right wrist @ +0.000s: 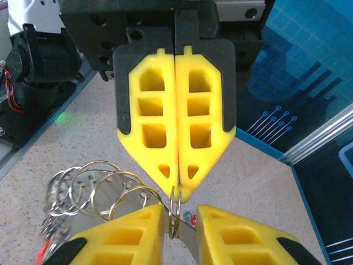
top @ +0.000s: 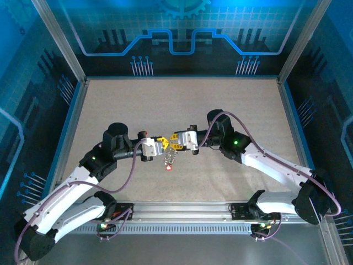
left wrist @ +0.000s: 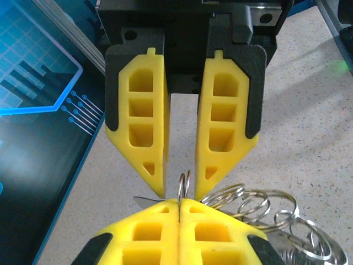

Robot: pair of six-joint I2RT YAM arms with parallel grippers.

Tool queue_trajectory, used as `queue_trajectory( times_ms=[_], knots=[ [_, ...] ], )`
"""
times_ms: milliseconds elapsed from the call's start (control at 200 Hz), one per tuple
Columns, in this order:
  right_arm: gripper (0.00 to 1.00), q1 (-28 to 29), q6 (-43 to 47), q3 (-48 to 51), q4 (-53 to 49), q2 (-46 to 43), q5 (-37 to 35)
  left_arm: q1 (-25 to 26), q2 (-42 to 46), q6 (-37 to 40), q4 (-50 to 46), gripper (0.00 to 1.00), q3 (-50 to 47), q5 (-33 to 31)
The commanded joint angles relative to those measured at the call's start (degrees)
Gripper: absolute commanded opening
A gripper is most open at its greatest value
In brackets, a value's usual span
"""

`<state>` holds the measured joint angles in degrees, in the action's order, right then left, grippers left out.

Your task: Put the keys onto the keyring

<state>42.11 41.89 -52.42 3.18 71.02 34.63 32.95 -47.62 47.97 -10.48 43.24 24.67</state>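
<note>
I've got both arms meeting at the centre of the overhead frame, nose to nose over the speckled beige table [top: 231,110]. The left pincer [left wrist: 179,203], with yellow honeycomb fingers on black mounts, is clamped fully shut, and a thin double wire loop stands up out of the seam between its tips. That loop belongs to the keyring [left wrist: 248,201], a floppy bunch of thin silvery wire rings linked together. The rest of the bunch spills to the lower right of the left wrist frame and to the lower left of the right wrist frame. The right pincer [right wrist: 179,212], same yellow fingers, faces it with a narrow gap between its fingers. The pinched loop sits upright in that gap, right at the tips. I can't tell whether either right pad touches the wire. Just under the loop, between the right fingers, I see a flat silvery strip of metal [right wrist: 188,236], and I can't make out what it is. In the overhead frame the ring bunch trails just below the two sets of tips. The keys [top: 169,168], tiny metal ones, are at the bottom of that cluster, where one red head shows as a bright dot. They are too small for me to tell whether they hang or rest on the surface.
</note>
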Motion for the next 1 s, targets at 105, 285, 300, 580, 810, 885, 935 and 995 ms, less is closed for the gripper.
queue_trajectory(
  times_ms=[105,285,300,580,810,885,935,995],
  knots=[
    [0.2,0.85,0.21,-2.06,-1.7,0.34,-1.32,-0.07,0.78,0.37,1.49,0.0,0.92,0.45],
    [0.24,0.85,-0.15,-1.96,-2.05,0.69,-2.54,-0.02,1.03,0.42,1.8,0.0,0.79,0.26],
    [0.25,0.82,-0.21,-1.9,-1.96,0.62,-2.57,-0.12,1.05,0.46,1.83,0.0,0.75,0.29],
    [0.02,0.86,-0.29,-1.65,-1.69,0.74,-1.78,-0.08,1.02,0.68,1.76,0.0,0.7,0.53],
    [0.0,0.06,-4.42,1.6,6.6,-1.21,0.01,-0.08,2.54,-1.65,4.77,0.25,-1.12,-0.4],
    [0.0,-0.67,-7.1,3.24,10.51,-2.06,1.45,-0.09,3.26,-1.74,5.29,0.28,-1.82,-0.88],
    [0.0,-1.14,-7.82,3.84,11.91,-2.5,2.44,-0.12,3.42,-1.73,4.95,0.25,-1.86,-0.86],
    [0.0,-1.87,-8.47,4.43,13.76,-2.81,3.86,-0.11,3.28,-1.9,4.56,0.25,-1.61,-0.71]
  ],
)
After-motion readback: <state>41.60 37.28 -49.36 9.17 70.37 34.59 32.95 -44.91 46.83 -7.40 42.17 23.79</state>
